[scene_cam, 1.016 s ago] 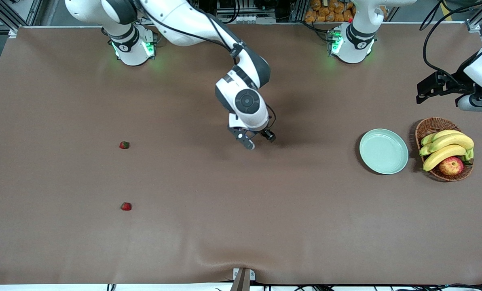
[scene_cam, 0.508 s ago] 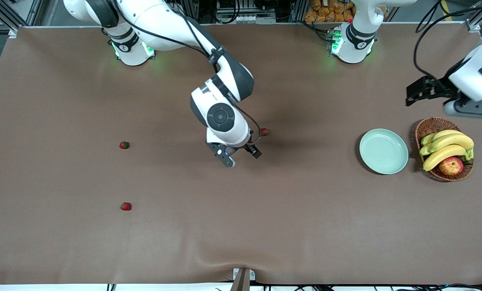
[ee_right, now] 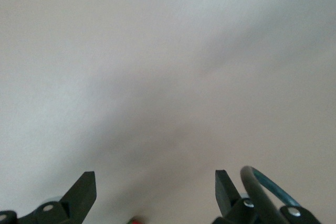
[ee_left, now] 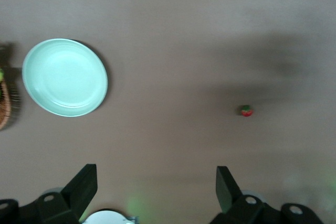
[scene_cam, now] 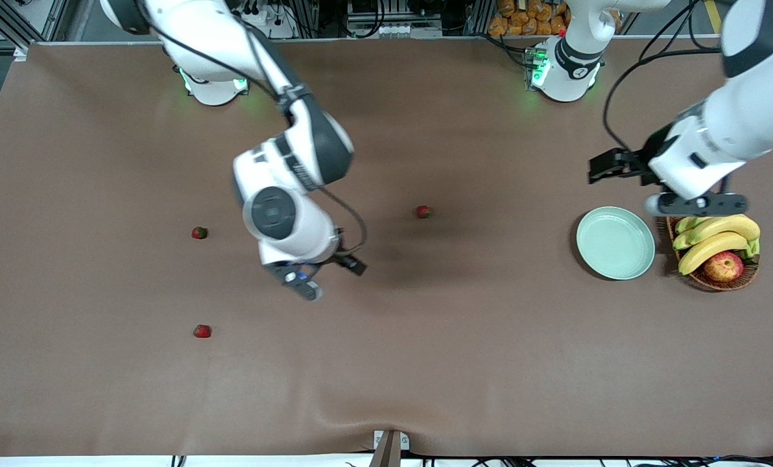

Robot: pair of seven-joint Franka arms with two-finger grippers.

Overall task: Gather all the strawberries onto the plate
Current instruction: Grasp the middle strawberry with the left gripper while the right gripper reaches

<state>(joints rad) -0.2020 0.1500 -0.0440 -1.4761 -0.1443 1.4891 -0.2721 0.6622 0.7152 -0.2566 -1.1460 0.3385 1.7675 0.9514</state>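
Three strawberries lie apart on the brown table: one [scene_cam: 423,211] mid-table, also in the left wrist view [ee_left: 245,110], and two toward the right arm's end [scene_cam: 199,232] [scene_cam: 202,331]. The mint-green plate [scene_cam: 615,242] [ee_left: 64,77] is bare, toward the left arm's end. My right gripper [scene_cam: 330,277] [ee_right: 155,172] hangs open and holds nothing, over bare table between the mid-table berry and the other two. A red speck of strawberry [ee_right: 135,221] shows at the edge of its wrist view. My left gripper [scene_cam: 610,167] [ee_left: 156,167] is open, high over the table beside the plate.
A wicker basket [scene_cam: 686,202] with bananas [scene_cam: 717,237] and an apple [scene_cam: 724,266] stands right beside the plate, at the table's end. Part of the left arm's hand overhangs the basket's rim.
The right gripper has pulled away toward the right arm's end, leaving the mid-table strawberry uncovered on the table. The left arm has swung in from the table's end toward the plate.
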